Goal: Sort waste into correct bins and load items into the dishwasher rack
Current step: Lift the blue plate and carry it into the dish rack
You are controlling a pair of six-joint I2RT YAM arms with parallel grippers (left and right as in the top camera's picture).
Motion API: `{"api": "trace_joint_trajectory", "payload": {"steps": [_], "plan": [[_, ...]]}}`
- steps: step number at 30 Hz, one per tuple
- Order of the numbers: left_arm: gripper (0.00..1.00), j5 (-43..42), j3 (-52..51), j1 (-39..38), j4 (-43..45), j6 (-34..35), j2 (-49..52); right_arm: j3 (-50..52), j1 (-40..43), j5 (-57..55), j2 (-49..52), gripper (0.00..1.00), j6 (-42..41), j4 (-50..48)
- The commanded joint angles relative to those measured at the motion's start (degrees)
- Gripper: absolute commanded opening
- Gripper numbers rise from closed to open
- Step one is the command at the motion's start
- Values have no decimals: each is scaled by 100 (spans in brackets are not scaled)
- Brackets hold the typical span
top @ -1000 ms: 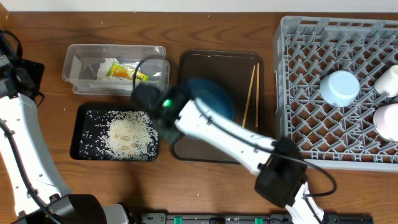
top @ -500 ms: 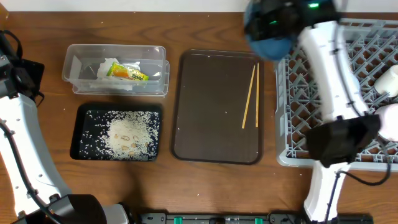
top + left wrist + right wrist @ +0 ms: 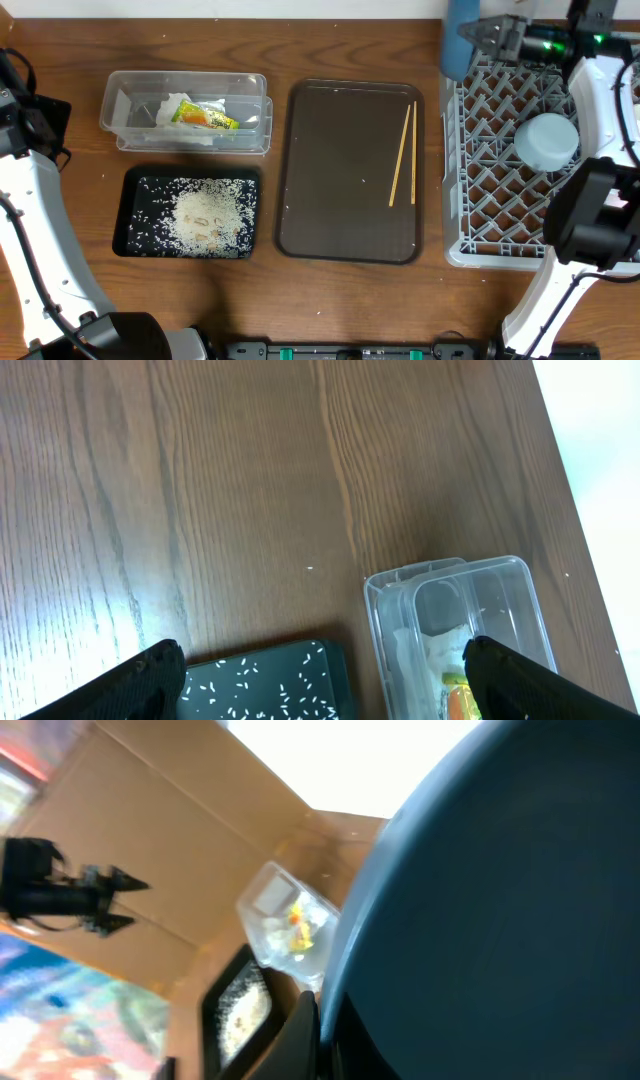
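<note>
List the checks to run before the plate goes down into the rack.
1. Grip: right gripper shut on the blue plate rim: ok.
2. Plate stands on edge, not flat: ok.
3. Plate inside the rack left wall: cannot tell, it hangs right at that edge.
4. Space beside the drop spot: light-blue bowl sits apart to the right, pegs between bare: ok.
5. Left gripper out of the way, open near the clear tub: ok.
6. Chopsticks loaded: not ok, they lie on the brown tray.
</note>
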State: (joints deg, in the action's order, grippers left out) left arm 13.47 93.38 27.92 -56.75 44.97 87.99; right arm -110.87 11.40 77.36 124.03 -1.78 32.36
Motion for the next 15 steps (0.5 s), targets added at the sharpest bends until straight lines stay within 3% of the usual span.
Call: {"api": "trace_joint_trajectory", "payload": {"steps": [1,11,15], "plan": [[92,28,20,20,-20,-37,11,291,214,671,0,1,-448,-48],[92,28,20,20,-20,-37,11,634,503,664,0,1,-588,411],[92,28,20,20,-20,-37,11,647,520,317,-2,7,-590,780]]}}
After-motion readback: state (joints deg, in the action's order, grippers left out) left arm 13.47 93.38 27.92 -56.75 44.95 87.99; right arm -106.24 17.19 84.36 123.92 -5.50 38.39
